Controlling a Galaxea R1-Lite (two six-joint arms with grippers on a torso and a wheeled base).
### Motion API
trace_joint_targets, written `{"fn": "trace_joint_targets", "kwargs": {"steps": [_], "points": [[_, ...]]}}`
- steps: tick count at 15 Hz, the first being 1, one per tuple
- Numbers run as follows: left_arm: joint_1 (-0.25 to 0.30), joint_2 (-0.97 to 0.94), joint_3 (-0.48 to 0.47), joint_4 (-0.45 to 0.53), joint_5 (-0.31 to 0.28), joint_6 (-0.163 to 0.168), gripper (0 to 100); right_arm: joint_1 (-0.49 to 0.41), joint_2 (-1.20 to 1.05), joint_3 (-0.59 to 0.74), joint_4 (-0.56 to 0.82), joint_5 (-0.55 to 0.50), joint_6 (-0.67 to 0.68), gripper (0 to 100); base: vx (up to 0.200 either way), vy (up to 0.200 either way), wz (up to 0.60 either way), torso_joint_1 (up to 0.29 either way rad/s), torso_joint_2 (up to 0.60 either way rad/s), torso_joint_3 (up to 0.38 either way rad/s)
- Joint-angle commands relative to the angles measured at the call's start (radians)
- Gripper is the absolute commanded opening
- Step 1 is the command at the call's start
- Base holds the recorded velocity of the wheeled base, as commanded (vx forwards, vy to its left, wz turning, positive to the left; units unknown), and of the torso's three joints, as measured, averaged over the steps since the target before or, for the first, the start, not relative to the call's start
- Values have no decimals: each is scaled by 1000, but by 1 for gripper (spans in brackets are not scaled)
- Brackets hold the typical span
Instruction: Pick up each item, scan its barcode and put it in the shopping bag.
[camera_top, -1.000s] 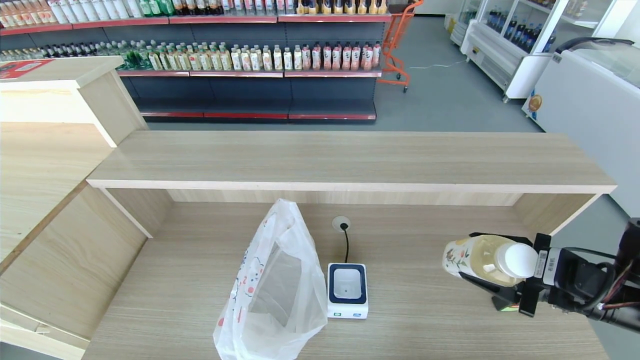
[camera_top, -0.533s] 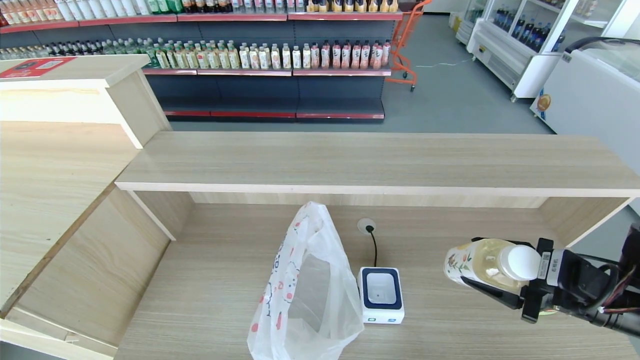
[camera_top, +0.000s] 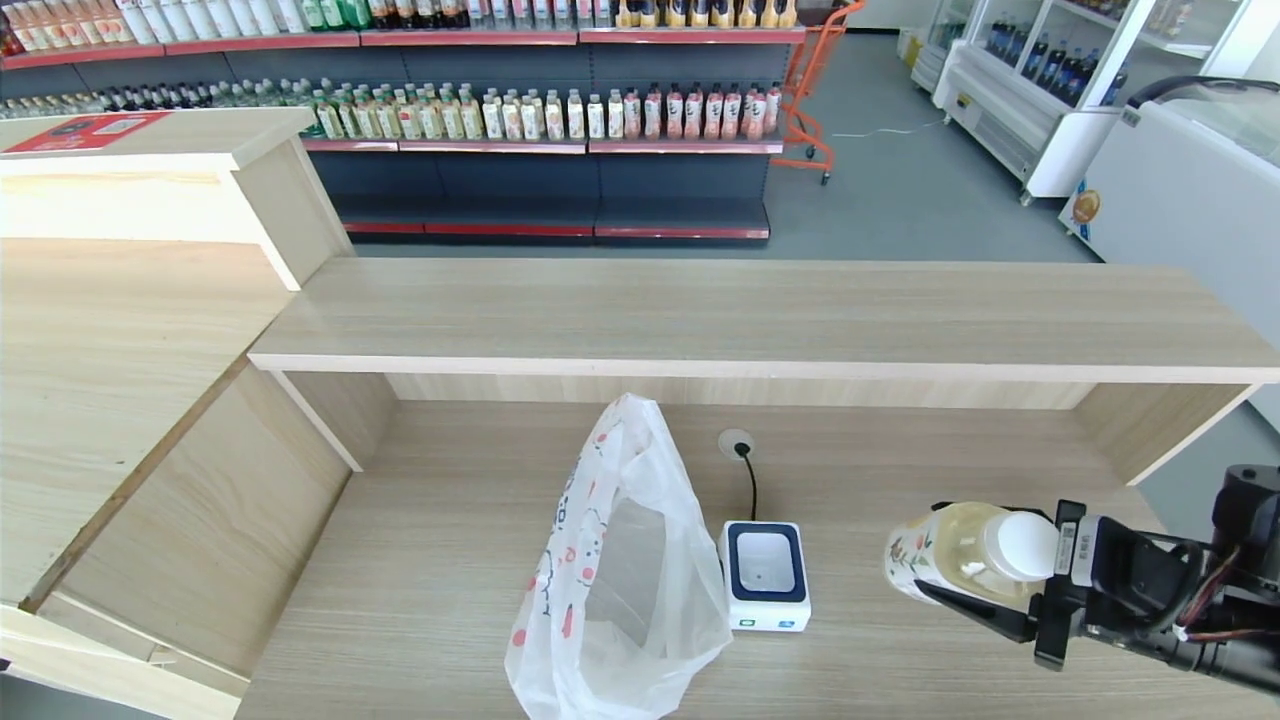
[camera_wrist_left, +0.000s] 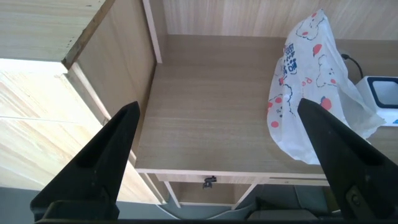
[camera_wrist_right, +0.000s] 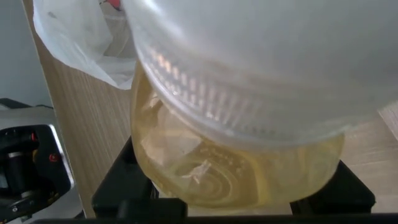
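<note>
My right gripper (camera_top: 932, 552) is shut on a bottle of pale yellow drink (camera_top: 950, 548) with a white cap (camera_top: 1020, 545). It holds the bottle on its side above the right part of the counter, base pointing left. The white barcode scanner (camera_top: 765, 588) sits on the counter to the bottle's left, apart from it. Beside the scanner stands the open, printed plastic shopping bag (camera_top: 620, 570). In the right wrist view the bottle (camera_wrist_right: 249, 130) sits close up between the dark fingers (camera_wrist_right: 127, 193). My left gripper (camera_wrist_left: 217, 162) is open, high over the counter's near left edge, away from the bag (camera_wrist_left: 305, 106).
A raised wooden ledge (camera_top: 760, 320) runs along the back of the counter, with a side wall (camera_top: 200, 530) on the left. The scanner's black cable (camera_top: 750, 475) runs to a hole in the counter. Store shelves (camera_top: 540, 110) and freezers (camera_top: 1180, 170) stand beyond.
The head camera has shifted, sliding the whole scene to the right. Relative to the scanner, my right gripper with the bottle has come leftward, nearer to it, and a little lower.
</note>
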Motion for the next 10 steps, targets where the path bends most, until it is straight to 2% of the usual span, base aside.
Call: {"fn": "trace_joint_targets", "kwargs": {"steps": [1,5,7,10], "points": [[0,0,0,-1,0,0,100,-10,72,-2,-2,0,-6,0,0,0,0,0,0,0],[0,0,0,-1,0,0,100,-10,230,-14,-118,14,-27,0,0,0,0,0,0,0],[0,0,0,-1,0,0,100,-8,283,-48,-115,63,-33,0,0,0,0,0,0,0],[0,0,0,-1,0,0,100,-1,403,-171,-122,175,-122,0,0,0,0,0,0,0]]}}
